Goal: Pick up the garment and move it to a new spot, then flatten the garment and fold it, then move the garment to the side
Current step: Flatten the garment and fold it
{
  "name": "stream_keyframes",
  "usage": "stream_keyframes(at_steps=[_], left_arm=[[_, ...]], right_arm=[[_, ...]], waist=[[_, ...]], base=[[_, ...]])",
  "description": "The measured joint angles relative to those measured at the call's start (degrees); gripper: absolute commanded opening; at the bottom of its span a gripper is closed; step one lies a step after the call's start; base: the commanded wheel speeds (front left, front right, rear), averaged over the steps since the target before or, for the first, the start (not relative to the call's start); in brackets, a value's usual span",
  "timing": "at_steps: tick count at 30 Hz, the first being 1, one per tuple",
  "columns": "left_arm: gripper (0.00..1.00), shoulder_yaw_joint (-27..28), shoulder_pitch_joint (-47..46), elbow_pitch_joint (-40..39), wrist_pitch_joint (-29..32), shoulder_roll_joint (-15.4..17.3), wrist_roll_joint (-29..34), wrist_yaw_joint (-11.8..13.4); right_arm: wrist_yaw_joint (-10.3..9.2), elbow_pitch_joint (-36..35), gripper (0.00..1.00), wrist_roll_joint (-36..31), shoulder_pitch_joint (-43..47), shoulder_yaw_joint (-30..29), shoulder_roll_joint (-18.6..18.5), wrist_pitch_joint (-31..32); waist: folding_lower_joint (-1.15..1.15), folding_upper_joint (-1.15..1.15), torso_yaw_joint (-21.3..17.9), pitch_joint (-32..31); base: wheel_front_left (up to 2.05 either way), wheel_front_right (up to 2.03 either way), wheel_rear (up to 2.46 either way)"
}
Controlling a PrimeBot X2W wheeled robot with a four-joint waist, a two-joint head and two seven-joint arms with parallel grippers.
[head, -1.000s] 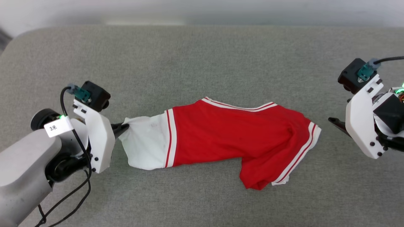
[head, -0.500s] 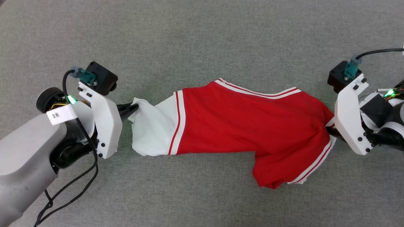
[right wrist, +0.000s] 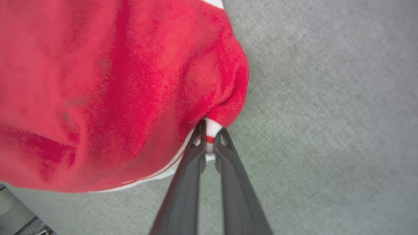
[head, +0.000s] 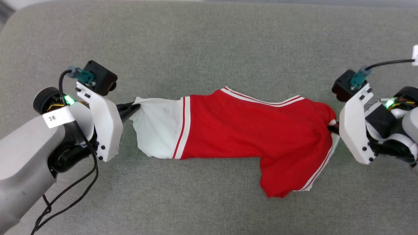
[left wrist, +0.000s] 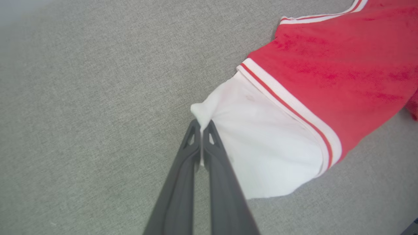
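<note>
- a red jersey t-shirt (head: pixel 235 127) stretches sideways across the middle of a grey fabric pad (head: pixel 209 49), well in from the pad's far edge and its rounded far left corner.
- the left gripper (head: pixel 135 107) has its two dark fingers drawn narrow on the tip of the white sleeve (head: pixel 156 130). in the left wrist view a small tuft of white cloth pokes out between the fingertips (left wrist: pixel 196 137).
- the right gripper (head: pixel 330 128) is likewise pinched tight on the opposite end. the right wrist view shows a fold of white trim with a red stripe (right wrist: pixel 210 130) caught between its fingers, with red cloth bulging just beyond.
- the key relation: the shirt's long axis runs left to right, straight from one pair of fingers to the other. the two grippers point inward at each other, so neither arm is the nearer; each holds its own end.
- the upper edge, with its striped neckline (head: pixel 261 99), looks fairly taut between the two grips, while a red flap with striped edging (head: pixel 284 182) droops toward the pad's near edge on the right-hand side.
- the middle of the shirt rests on the pad.
- judged from this, the pick-up is secured at both ends, and carrying it to a new spot would call for both arms to travel together, or the cloth will sag or slip.
</note>
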Motion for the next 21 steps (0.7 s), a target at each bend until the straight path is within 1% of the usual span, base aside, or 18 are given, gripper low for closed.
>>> stream_keyframes(at_steps=[3,6,11,13,16,18,21], left_arm=[[0.00,0.4,0.1,-0.3,-1.4,0.4,0.2,0.0],[0.00,1.3,0.0,-1.5,-3.3,1.0,0.8,0.1],[0.00,2.9,0.0,-5.9,-6.8,2.7,2.5,1.3],[0.00,3.6,-0.4,-7.8,-7.8,3.6,3.4,1.9],[0.00,5.1,-1.8,-9.8,-8.9,4.3,3.8,2.9],[0.00,6.0,-3.0,-10.9,-9.5,4.2,3.9,3.5],[0.00,6.9,-4.6,-11.4,-10.1,3.8,4.8,4.1]], right_arm=[[-0.02,-0.5,0.00,1.1,-0.9,-0.7,-0.3,-4.5],[-0.02,-1.7,0.00,2.9,-1.4,-2.2,-1.6,-8.7],[-0.02,-4.9,0.00,2.9,-2.5,-3.8,-5.1,-15.1],[-0.02,-6.1,0.00,2.5,-2.6,-4.3,-6.8,-17.1],[-0.02,-7.4,0.00,2.3,-3.5,-5.7,-8.2,-19.6],[-0.02,-8.0,0.00,1.5,-4.3,-6.4,-9.0,-20.5],[-0.02,-8.1,0.00,0.2,-5.4,-8.1,-9.1,-22.1]], waist=[[0.00,0.00,-0.2,-2.0],[0.00,0.00,-0.4,-4.1],[0.00,0.00,-0.9,-7.2],[0.00,0.00,-1.0,-8.2],[0.00,0.00,-1.3,-9.3],[-0.01,0.00,-1.5,-9.8],[-0.01,0.00,-2.0,-9.8]], base=[[0.00,0.00,0.00],[0.00,0.00,0.00],[0.00,0.00,0.00],[0.00,0.00,0.00],[0.00,0.00,0.00],[0.00,0.00,0.00],[0.00,0.00,0.00]])
